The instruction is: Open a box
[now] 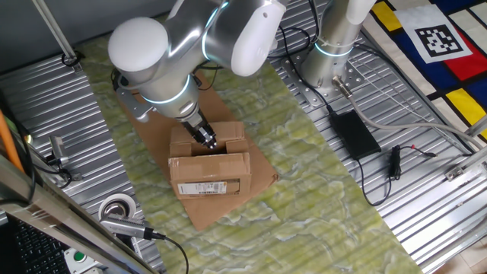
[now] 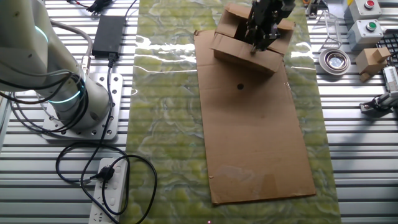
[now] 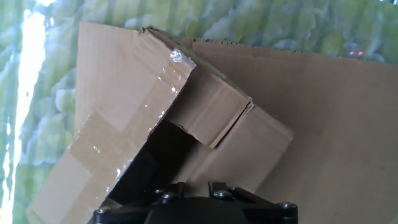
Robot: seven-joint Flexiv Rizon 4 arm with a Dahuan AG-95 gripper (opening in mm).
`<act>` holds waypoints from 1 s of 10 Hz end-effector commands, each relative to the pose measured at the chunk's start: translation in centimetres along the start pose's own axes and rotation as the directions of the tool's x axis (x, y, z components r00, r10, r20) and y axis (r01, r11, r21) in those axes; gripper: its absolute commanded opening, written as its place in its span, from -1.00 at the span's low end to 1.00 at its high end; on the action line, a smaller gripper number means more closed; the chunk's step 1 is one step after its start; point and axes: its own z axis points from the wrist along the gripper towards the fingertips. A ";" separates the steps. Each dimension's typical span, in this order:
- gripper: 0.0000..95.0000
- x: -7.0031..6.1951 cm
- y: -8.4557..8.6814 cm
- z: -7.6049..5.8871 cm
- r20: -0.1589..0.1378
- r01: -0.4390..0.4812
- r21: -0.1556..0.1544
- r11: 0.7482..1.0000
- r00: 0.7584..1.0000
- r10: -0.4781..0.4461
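Observation:
The box (image 1: pixel 210 173), small brown cardboard with a white barcode label (image 1: pixel 210 187) on its near side, sits on a large flat cardboard sheet (image 1: pixel 217 215). Its top flaps stand partly raised. My gripper (image 1: pixel 207 140) points down into the gap between the flaps, fingers close together with nothing visibly held. In the other fixed view the gripper (image 2: pixel 257 42) hangs over the box (image 2: pixel 238 53) at the sheet's far end. The hand view shows a taped flap (image 3: pixel 118 118) lifted at left, a shorter flap (image 3: pixel 214 109) beside it, and the dark opening (image 3: pixel 163 149) just ahead of my gripper (image 3: pixel 196 185).
A green patterned cloth (image 1: pixel 319 198) covers the table under the cardboard sheet (image 2: pixel 255 143). A round metal bowl lies at the near left. A black power adapter (image 1: pixel 354 133) with cables lies on the right. The arm's base (image 2: pixel 68 102) and a power strip (image 2: pixel 112 193) sit off the cloth.

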 end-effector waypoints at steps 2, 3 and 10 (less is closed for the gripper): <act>-0.20 -0.1 0.1 0.2 0.001 -0.007 0.003 1.000 1.000 0.007; -0.20 -0.1 0.1 0.2 0.003 -0.008 0.004 1.000 1.000 0.008; -0.60 -0.4 0.1 1.1 0.030 -0.018 0.012 1.000 0.999 0.018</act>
